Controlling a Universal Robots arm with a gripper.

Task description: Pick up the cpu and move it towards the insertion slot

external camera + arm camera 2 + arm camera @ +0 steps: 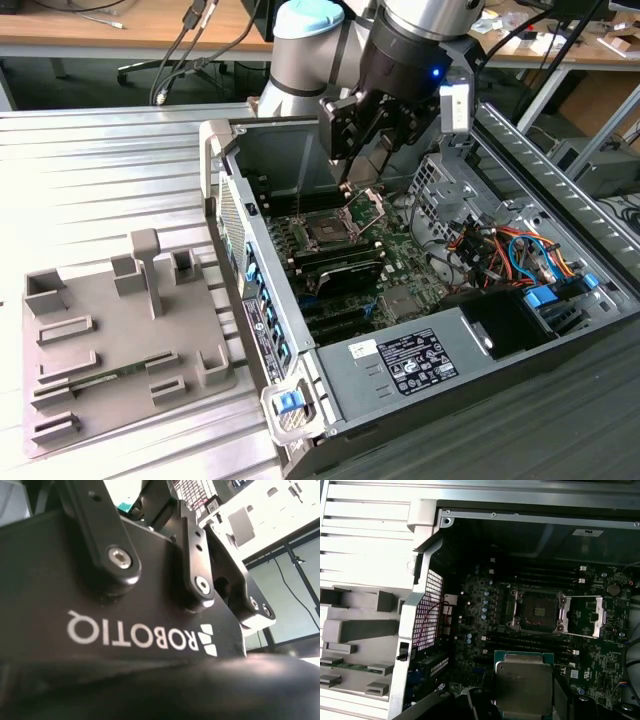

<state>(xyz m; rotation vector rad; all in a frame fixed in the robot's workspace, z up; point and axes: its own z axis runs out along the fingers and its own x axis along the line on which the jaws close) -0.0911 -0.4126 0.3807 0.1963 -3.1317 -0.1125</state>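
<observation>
Ribbed metal bench, workshop desks and cables behind; open computer case with arm reaching in.

Exterior view, left to right: grey fixture plate with raised blocks on the ribbed metal bench; open computer case; inside it the motherboard with the insertion slot, dark centre exposed, hinged retaining plate lifted beside it; gripper poised above the slot. First wrist view: cpu, silvery top, clenched between the jaws, carried above the memory slots, near the insertion slot but apart from it. Judged handling: keep the chip level and square to the socket frame, clear of the raised plate, and hold the grip steady while travelling.
</observation>
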